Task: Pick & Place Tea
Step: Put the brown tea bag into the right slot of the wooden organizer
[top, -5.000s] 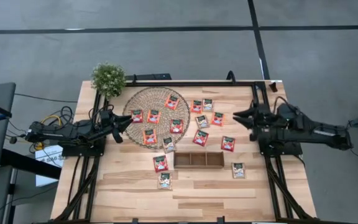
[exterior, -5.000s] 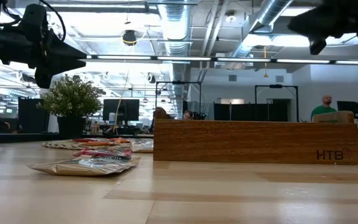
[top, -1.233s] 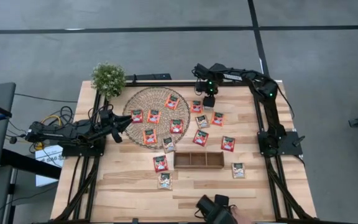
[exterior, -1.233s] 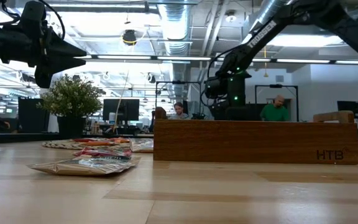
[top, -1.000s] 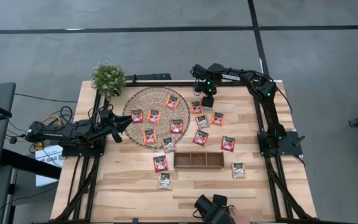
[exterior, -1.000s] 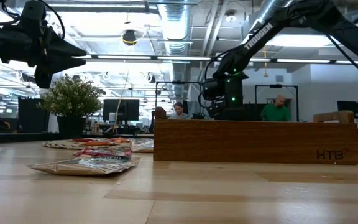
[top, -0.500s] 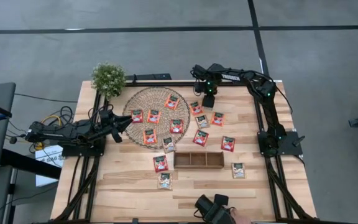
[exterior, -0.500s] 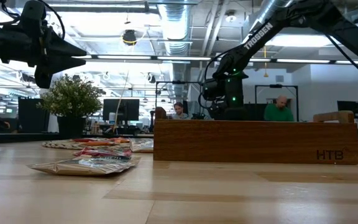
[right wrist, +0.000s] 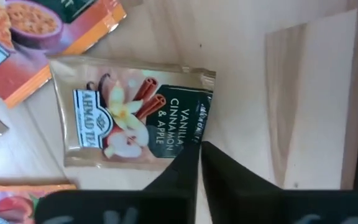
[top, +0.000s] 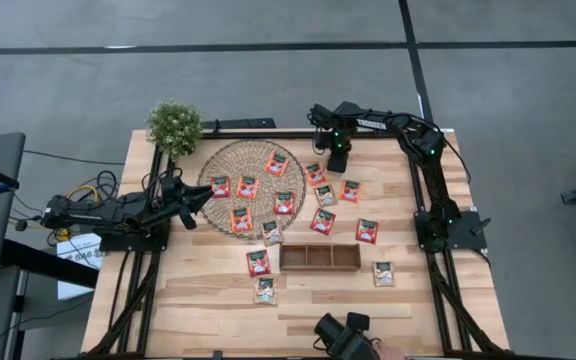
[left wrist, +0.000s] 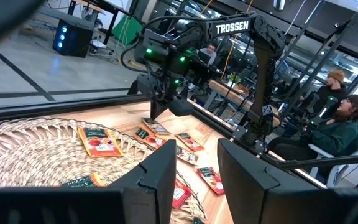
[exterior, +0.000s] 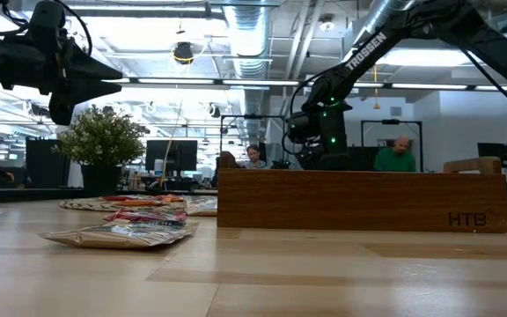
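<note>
One camera looks straight down on the desk [top: 308, 300]; another sits level beside the wooden tray [exterior: 363, 201], which both share.

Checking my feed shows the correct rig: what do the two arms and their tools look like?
Both arms are dark, jointed and slim. The right arm carries white TROSSEN lettering and green lights near the wrist. Each tool has two flat dark fingers. Yellow and orange cables bunch at the left arm's base.

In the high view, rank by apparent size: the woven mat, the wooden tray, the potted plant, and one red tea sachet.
1. Woven mat, clearly the largest.
2. Wooden tray, long but narrow.
3. Potted plant; its area looks close to the tray's, so their order is uncertain.
4. Red tea sachet, the smallest.
</note>
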`<act>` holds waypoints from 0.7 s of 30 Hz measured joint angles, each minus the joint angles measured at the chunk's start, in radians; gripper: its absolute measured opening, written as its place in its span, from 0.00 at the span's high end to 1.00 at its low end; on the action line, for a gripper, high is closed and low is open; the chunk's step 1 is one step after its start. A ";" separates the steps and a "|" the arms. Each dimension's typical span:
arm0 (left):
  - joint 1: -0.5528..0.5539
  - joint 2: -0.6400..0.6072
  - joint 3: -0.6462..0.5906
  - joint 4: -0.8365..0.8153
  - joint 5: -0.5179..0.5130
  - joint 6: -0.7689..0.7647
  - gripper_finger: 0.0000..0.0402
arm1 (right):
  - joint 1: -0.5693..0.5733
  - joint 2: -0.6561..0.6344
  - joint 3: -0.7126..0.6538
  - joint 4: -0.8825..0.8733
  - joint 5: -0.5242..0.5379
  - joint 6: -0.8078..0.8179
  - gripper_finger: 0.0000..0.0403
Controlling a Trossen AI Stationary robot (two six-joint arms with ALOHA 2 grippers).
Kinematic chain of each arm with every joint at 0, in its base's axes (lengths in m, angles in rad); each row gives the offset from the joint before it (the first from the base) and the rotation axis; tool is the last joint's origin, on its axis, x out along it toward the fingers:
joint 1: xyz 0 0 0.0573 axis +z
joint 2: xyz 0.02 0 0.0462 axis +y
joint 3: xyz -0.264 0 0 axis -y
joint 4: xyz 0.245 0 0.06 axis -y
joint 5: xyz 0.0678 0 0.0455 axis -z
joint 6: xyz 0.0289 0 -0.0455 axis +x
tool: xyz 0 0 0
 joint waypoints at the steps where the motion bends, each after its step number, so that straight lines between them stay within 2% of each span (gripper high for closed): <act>1: 0.000 0.000 0.000 0.000 0.000 0.000 0.73 | 0.000 0.000 0.000 -0.001 0.000 0.000 0.99; 21: 0.000 0.000 0.000 0.000 0.000 0.000 0.73 | 0.000 0.000 0.000 0.000 0.000 0.015 1.00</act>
